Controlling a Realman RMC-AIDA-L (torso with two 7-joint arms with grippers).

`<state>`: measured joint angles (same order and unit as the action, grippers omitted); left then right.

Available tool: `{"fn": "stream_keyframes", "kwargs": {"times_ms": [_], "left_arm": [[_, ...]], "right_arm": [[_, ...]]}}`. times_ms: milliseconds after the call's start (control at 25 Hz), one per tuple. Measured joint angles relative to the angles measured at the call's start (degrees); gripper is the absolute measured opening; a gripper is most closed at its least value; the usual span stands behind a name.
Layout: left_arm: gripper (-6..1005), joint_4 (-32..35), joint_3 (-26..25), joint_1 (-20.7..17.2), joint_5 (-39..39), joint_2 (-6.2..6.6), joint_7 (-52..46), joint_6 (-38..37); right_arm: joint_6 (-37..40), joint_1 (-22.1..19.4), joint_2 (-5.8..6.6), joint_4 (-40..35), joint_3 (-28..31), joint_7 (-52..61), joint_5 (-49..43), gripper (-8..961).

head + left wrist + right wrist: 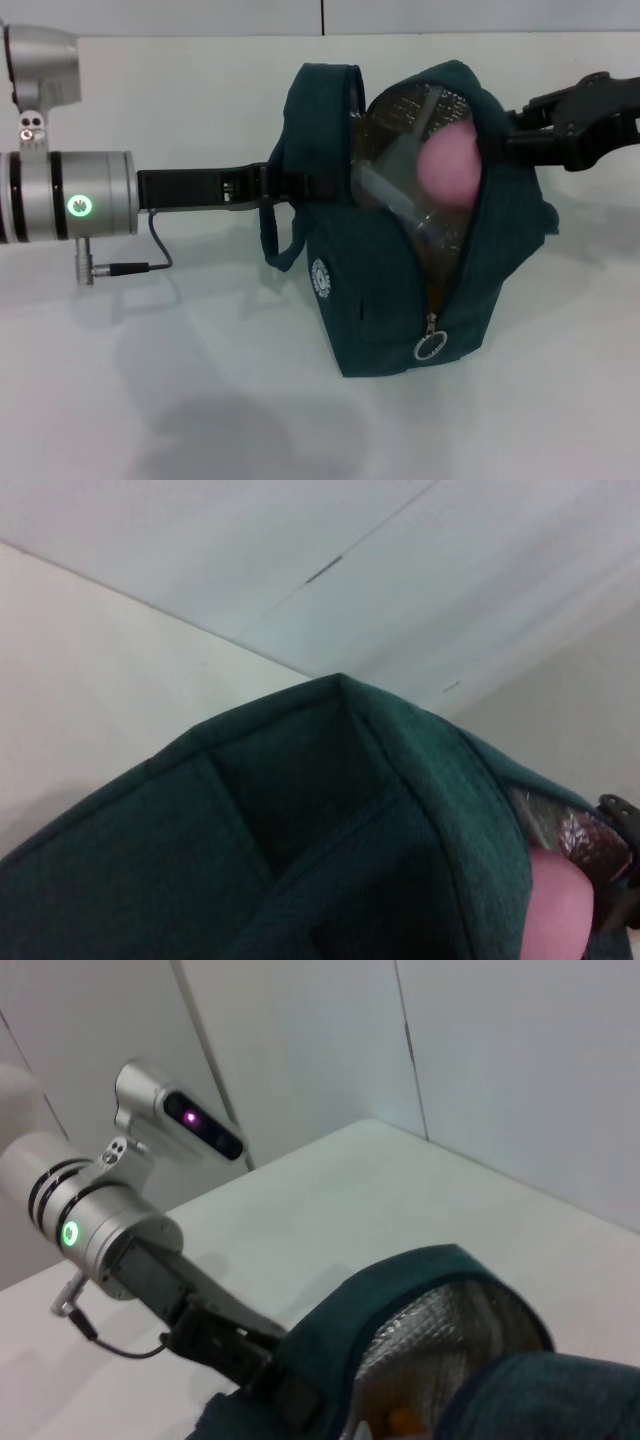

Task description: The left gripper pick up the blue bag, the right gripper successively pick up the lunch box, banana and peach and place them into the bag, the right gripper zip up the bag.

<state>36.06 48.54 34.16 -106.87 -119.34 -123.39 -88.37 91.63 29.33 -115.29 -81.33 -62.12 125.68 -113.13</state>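
The blue bag (400, 290) stands on the white table with its mouth open, showing foil lining, a white logo (321, 278) and a ring zipper pull (430, 347). My left gripper (272, 187) comes in from the left and is shut on the bag's near handle and rim. The pink peach (450, 165) sits in the mouth, on top of the clear lunch box (395, 180). My right gripper (515, 135) reaches in from the right and has only its fingertips hidden behind the bag's rim beside the peach. The peach also shows in the left wrist view (560, 910). An orange spot (400, 1420) deep in the bag may be the banana.
The white table (200, 400) stretches around the bag, with a wall at the back. The left arm's silver wrist with its green light (78, 206) and cable lies low at the left. The right wrist view shows the left arm (100, 1230) beyond the bag (430, 1280).
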Motion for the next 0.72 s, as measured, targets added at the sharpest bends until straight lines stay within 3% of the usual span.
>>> {"fn": "stream_keyframes", "kwargs": {"times_ms": [240, 440, 720], "left_arm": [[37, 0.0, -0.1, -1.2, 0.0, -0.05, 0.0, 0.3], [38, 0.0, -0.2, -1.9, 0.0, -0.05, 0.0, 1.0], [38, 0.0, -0.2, -2.7, 0.0, -0.01, 0.0, 1.4]], "right_arm": [[0.3, -0.1, 0.04, 0.2, 1.2, -0.8, 0.0, 402], [0.3, -0.1, -0.02, 0.6, 2.3, -2.0, 0.6, 511], [1.6, -1.6, 0.07, 2.5, 5.2, -6.7, 8.7, 655]]}}
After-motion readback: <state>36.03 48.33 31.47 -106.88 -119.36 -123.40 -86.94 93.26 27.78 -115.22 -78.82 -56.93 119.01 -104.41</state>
